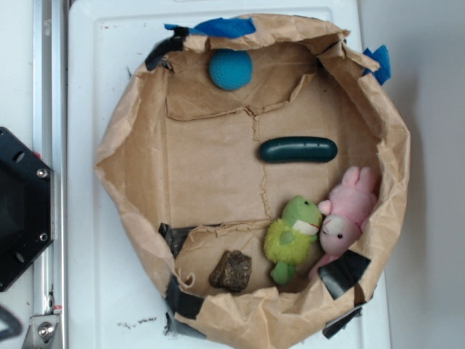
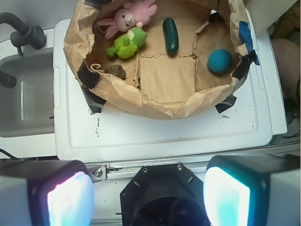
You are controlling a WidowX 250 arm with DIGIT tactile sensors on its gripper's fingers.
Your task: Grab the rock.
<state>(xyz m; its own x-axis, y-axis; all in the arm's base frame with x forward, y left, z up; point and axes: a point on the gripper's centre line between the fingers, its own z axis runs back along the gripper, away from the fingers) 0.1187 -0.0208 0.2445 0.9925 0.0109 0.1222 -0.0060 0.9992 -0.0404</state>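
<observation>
Rock (image 1: 232, 271) lies on the floor of the paper basin (image 1: 116, 145), near its taped rim, just beside the plush frog (image 1: 293, 236), not touching. Best approach, I judge: descend straight over the rock, clearing rim and frog. Gripper (image 2: 148, 195) well back above the tabletop (image 2: 164, 136); jaws spread wide, holding nothing.

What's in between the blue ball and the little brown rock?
Only bare brown paper lies between the blue ball and the rock, clearest in the exterior view. The green oblong sits off to one side.
</observation>
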